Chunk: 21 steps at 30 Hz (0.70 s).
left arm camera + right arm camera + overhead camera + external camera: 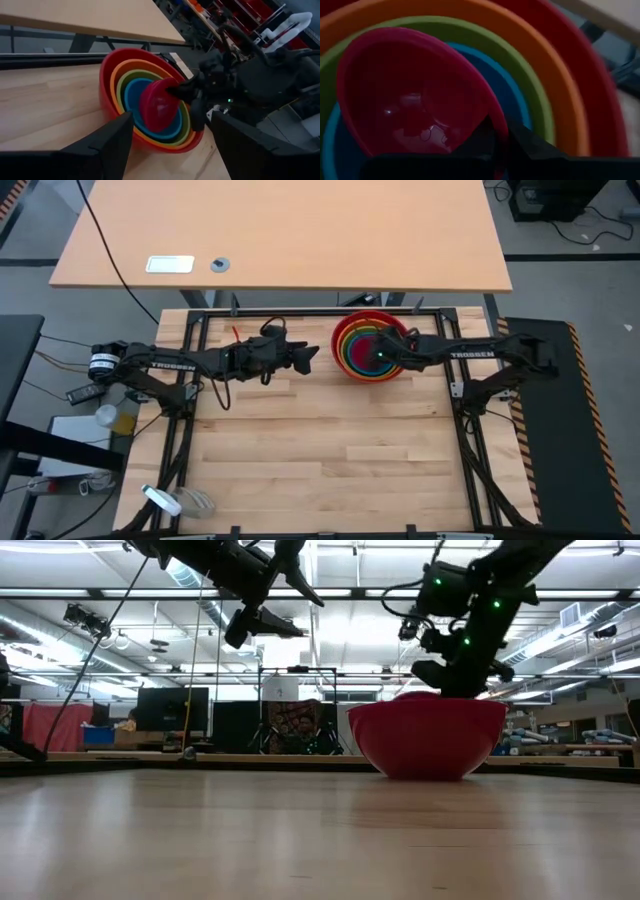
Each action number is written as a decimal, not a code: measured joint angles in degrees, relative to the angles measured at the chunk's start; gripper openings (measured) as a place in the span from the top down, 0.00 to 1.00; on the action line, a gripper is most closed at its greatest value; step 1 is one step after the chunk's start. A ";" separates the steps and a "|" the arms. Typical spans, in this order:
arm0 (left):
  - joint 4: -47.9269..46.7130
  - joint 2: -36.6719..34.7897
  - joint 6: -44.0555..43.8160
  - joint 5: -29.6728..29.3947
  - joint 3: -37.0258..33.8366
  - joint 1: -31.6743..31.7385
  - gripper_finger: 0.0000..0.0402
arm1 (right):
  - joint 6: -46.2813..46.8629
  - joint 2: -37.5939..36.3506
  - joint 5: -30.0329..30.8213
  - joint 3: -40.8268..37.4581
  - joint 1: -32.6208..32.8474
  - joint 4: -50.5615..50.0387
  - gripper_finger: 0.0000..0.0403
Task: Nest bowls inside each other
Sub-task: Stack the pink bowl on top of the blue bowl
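Note:
Four bowls stand nested at the table's far right: red (342, 340) outermost, then orange (120, 75), green (122, 85) and blue (132, 97). The small magenta bowl (159, 106) is tipped on edge inside the blue one, with my right gripper (497, 145) shut on it. In the low view only the red bowl (428, 740) shows, resting by its base on the table, and its wall hides the right fingers. My left gripper (312, 358) hovers open, left of the stack and well above the table (290, 610), touching nothing. My right gripper pinches the magenta bowl's rim (492, 117), one finger inside the bowl and one outside. The fingers slant down from the table's right side. The bowl hangs steeply tilted, its lower part inside the blue bowl (520, 100); whether it touches the blue bowl, I cannot tell.
A black frame (200, 380) runs round the work table. Beyond its far edge stands a second wooden table (280, 230) with a white object (170, 264). The near half of the work table (320, 460) is bare wood. Loose items lie outside the left rail (110, 417).

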 joint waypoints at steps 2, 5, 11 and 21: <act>0.17 0.00 0.00 0.02 0.00 0.01 0.33 | 0.80 -0.75 -2.11 -2.14 -0.75 2.62 0.92; 1.04 0.00 0.00 0.14 0.00 0.26 0.33 | 0.91 -1.28 -5.65 -4.23 -2.11 4.58 0.92; 2.16 0.00 1.46 0.58 0.00 0.31 0.33 | -0.72 -1.44 -14.27 -5.22 -5.77 5.91 0.88; 1.60 -0.63 4.62 0.91 -0.05 0.36 0.33 | -6.74 -3.04 -29.09 -3.03 -12.53 5.20 0.61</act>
